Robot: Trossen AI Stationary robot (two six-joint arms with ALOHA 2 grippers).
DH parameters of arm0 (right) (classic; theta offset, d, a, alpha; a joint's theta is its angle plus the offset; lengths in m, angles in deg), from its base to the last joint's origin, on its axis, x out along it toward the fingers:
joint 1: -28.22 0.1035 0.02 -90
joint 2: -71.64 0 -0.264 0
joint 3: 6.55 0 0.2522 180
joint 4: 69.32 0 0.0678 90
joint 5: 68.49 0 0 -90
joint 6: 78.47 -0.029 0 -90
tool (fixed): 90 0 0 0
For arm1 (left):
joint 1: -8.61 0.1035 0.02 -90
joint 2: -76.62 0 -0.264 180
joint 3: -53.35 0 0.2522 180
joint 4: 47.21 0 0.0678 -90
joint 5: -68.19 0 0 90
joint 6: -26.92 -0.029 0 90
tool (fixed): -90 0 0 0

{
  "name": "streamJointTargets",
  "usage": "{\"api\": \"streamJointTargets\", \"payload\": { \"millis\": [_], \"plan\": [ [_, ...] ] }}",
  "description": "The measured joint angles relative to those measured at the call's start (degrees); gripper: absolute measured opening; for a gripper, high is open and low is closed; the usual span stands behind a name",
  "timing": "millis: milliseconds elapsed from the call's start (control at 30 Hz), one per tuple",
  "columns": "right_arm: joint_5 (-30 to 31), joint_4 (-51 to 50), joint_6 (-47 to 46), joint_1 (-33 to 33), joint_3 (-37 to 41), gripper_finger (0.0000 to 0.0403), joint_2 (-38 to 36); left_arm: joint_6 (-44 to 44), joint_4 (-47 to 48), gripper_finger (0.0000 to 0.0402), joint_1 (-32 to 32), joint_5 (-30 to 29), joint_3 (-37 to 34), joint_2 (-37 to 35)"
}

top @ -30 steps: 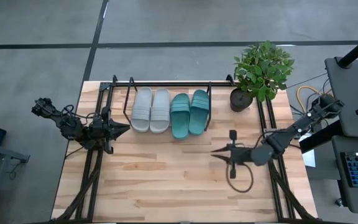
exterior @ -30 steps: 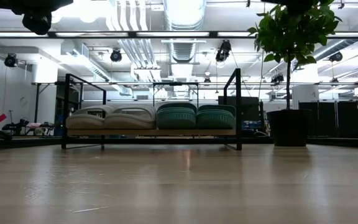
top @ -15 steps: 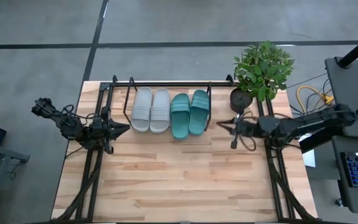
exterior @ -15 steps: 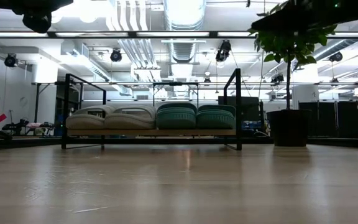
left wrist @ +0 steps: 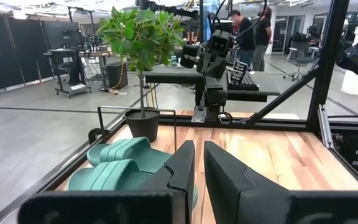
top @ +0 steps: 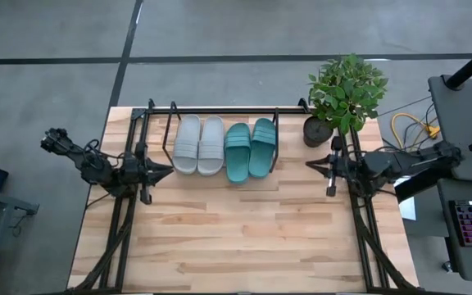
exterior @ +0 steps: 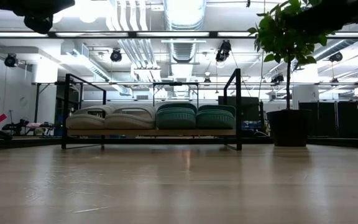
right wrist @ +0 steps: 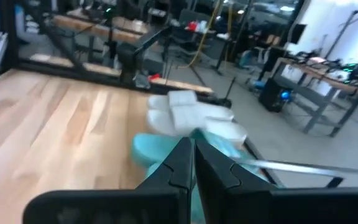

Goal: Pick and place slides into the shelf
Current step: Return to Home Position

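Where the high view looks down, grey slides (top: 199, 145) and teal slides (top: 250, 148) fill the shelf (top: 220, 109) between left pincer (top: 169, 170) and right pincer (top: 308, 165), both empty. Low view: arms (exterior: 39, 15) cut off overhead. Wrist views: each pincer's fingers (left wrist: 182, 168) nearly touch, partly hiding teal slides.

Table (top: 220, 238), lower middle of the high view: pale wood planks, smooth, and a soft sheen shows on it in the low view. The shelf (exterior: 237, 112) at centre there is thin black metal rod, matt, over a light wood base. The grey slides (top: 199, 144) are matt foam; the teal slides (top: 250, 147) are the same foam, with ribbed straps. The plant pot (top: 315, 131) at upper right is dark and dull. The left gripper (left wrist: 198, 144) is dark, matt and plastic-looking.
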Motion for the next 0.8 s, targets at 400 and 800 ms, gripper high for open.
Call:
{"api": "streamJointTargets", "payload": {
  "millis": [400,800],
  "plan": [
    [-13.96,1.08,-3.64,5.39,8.22,0.0009,-13.72,0.04,-0.36,0.0019,-0.02,0.00,-0.04,2.91],
    [-21.09,3.10,-1.28,5.35,14.49,0.0008,-23.02,-2.80,-2.01,0.0019,-0.02,-0.01,-0.07,2.97]
  ]
}}
